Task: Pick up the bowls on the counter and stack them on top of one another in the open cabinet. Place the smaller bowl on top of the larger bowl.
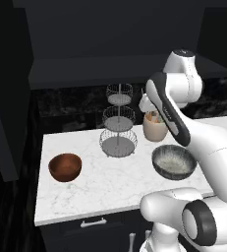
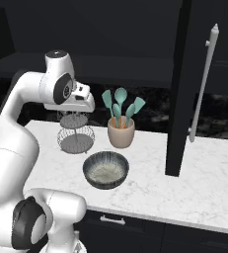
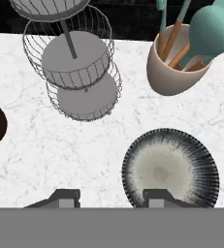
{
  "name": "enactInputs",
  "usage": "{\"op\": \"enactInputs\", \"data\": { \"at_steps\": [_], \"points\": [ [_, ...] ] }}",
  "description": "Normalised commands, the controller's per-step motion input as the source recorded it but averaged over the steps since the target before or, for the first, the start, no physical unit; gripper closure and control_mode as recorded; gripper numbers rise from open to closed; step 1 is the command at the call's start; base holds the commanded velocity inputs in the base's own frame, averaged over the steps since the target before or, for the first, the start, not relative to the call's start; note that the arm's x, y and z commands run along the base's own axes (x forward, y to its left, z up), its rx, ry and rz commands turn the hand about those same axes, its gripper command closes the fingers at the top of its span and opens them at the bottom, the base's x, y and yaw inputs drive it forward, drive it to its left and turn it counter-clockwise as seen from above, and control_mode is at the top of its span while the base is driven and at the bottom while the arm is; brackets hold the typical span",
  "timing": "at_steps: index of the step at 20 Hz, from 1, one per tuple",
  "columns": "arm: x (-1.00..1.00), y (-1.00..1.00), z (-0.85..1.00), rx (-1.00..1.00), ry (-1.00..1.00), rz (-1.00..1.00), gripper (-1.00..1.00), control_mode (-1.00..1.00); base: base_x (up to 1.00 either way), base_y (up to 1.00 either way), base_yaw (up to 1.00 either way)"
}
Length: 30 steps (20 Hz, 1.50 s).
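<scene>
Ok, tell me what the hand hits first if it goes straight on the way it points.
Probably the bare counter just beside the grey bowl. The hand points down with one finger tip over the bowl's rim, so that tip might touch the rim first; depth is unclear.

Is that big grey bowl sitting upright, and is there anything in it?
Upright and empty: the larger bowl rests on the counter with its mouth up, showing only its bare pale speckled inside.
</scene>
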Motion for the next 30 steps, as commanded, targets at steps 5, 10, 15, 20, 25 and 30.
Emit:
{"op": "enactInputs", "data": {
  "at_steps": [5,10,15,20,25,30],
  "points": [
    [-0.08,0.42,-0.14,0.00,0.00,0.00,-1.00,-1.00,0.00,0.00,0.00],
    [-0.22,1.00,-0.41,0.00,-0.03,0.00,-1.00,-1.00,0.00,0.00,0.00],
    [-0.04,1.00,-0.65,0.08,0.00,0.00,-1.00,-1.00,0.00,0.00,0.00],
    [0.06,1.00,-0.77,0.13,0.07,-0.03,-1.00,-1.00,0.00,0.00,0.00],
    [0.31,1.00,-0.66,0.04,0.07,-0.09,-1.00,-1.00,0.00,0.00,0.00],
    [0.55,0.86,-0.31,-0.10,0.00,-0.12,-1.00,-1.00,0.00,0.00,0.00]
  ]
}}
